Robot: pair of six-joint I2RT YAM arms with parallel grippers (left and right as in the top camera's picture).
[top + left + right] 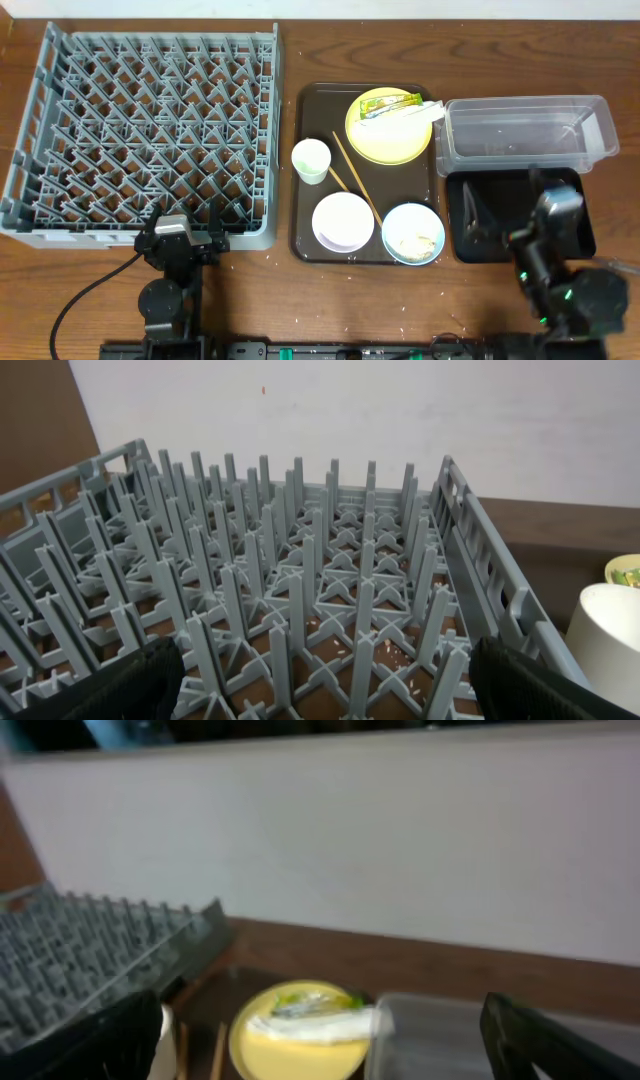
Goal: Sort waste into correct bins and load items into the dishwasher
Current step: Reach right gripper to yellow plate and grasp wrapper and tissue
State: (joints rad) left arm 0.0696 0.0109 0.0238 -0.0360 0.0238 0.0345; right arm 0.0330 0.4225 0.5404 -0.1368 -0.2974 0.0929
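The right gripper was open, its two dark fingers set wide at the bottom corners of its wrist view, and it hung over the black tray, just in front of the clear tub. The snack wrapper and the crumpled napkin lay together on the yellow plate, at the far right corner of the brown serving tray. That put them ahead of this gripper and to its left, with both bins close by, so the right arm looked the likelier one to lift the waste. Both pieces ran roughly left to right across the plate, and the napkin's end reached toward the tub. The left gripper was also open and empty. It sat at the near edge of the grey dish rack, well apart from the plate. Only the overhead view showed the light blue bowl holding the food scraps, with the white bowl and the chopsticks beside it. The left wrist view added the rack's bare pegs up close and the white cup at its right edge. The right wrist view was blurred, yet it put the plate nearly dead ahead.
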